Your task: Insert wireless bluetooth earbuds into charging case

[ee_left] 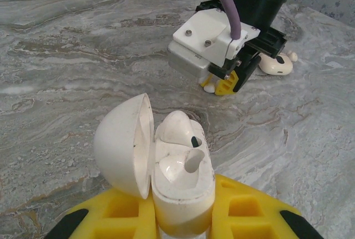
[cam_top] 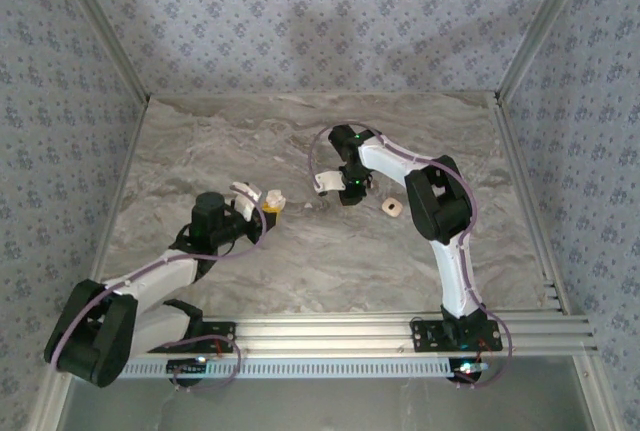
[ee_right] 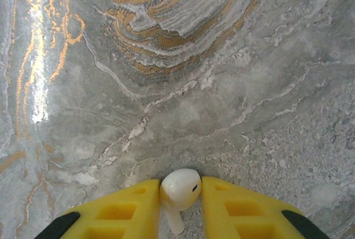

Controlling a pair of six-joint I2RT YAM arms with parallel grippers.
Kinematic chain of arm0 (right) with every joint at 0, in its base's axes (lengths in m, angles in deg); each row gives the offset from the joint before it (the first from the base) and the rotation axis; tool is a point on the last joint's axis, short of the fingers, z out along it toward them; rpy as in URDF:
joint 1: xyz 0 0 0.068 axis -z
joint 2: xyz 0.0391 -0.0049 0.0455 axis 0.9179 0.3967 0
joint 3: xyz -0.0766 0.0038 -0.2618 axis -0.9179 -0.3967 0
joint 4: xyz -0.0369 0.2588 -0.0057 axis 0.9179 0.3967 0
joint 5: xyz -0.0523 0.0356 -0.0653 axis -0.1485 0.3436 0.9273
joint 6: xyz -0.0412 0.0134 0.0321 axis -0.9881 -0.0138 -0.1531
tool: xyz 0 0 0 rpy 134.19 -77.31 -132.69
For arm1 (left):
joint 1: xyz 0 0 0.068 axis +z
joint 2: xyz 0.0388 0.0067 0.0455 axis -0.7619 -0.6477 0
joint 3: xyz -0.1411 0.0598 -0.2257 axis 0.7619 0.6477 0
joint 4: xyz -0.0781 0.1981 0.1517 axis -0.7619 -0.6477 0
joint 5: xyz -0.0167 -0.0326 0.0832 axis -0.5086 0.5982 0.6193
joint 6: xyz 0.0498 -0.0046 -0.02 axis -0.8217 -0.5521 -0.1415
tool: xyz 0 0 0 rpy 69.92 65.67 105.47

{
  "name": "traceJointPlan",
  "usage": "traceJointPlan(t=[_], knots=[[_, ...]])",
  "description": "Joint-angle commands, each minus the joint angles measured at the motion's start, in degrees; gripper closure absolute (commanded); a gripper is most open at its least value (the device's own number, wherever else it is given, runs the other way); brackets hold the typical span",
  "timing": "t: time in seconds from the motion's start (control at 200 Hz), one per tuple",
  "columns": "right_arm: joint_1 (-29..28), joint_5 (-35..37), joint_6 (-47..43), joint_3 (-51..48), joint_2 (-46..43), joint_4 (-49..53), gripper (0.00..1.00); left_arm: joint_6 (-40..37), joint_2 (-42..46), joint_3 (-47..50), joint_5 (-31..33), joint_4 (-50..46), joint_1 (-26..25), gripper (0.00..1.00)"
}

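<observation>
My left gripper (ee_left: pixel 183 197) is shut on the white charging case (ee_left: pixel 183 181), whose lid (ee_left: pixel 122 145) stands open to the left. One earbud (ee_left: pixel 178 129) sits in the far socket; the near socket (ee_left: pixel 191 161) is empty. In the top view the left gripper (cam_top: pixel 263 207) holds the case (cam_top: pixel 246 194) left of centre. My right gripper (ee_right: pixel 180 188) points down at the table, its yellow fingers (ee_right: pixel 130 206) touching both sides of a second white earbud (ee_right: pixel 181 188), stem toward the camera. The right gripper (cam_top: pixel 350 194) stands a little to the right of the case.
A small pinkish-tan piece (cam_top: pixel 391 209) lies on the marble table (cam_top: pixel 300 131) just right of the right gripper, and appears as a pale oval (ee_left: pixel 275 64) behind it in the left wrist view. Metal rails (cam_top: pixel 400 331) run along the near edge.
</observation>
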Motion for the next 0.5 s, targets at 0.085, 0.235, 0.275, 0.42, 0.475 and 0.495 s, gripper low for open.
traceJointPlan(t=[0.085,0.235,0.275,0.42,0.475,0.495], knots=[[-0.6,1.2,0.3,-1.3,-1.1,-1.4,0.76,-1.3,1.2,-0.5,-0.2,-0.8,0.4,0.90],[-0.5,-1.2,2.0,-4.7,-4.8,-4.4,0.76,-0.7,0.6,-0.4,-0.5,0.6,0.3,0.91],[-0.3,-2.0,2.5,-6.0,-6.1,-5.6,0.76,-0.3,0.3,-0.4,-0.6,1.5,0.3,0.91],[0.9,-5.9,5.6,-10.7,-11.0,-9.2,0.76,0.0,-1.4,-0.7,-0.9,3.6,-0.6,0.91],[1.5,-8.5,6.9,-12.9,-13.4,-10.8,0.76,0.0,-2.1,-1.0,-0.9,4.3,-1.1,0.91],[1.8,-9.6,7.4,-13.7,-14.4,-11.5,0.76,-0.1,-2.3,-1.3,-0.8,4.5,-1.4,0.92]])
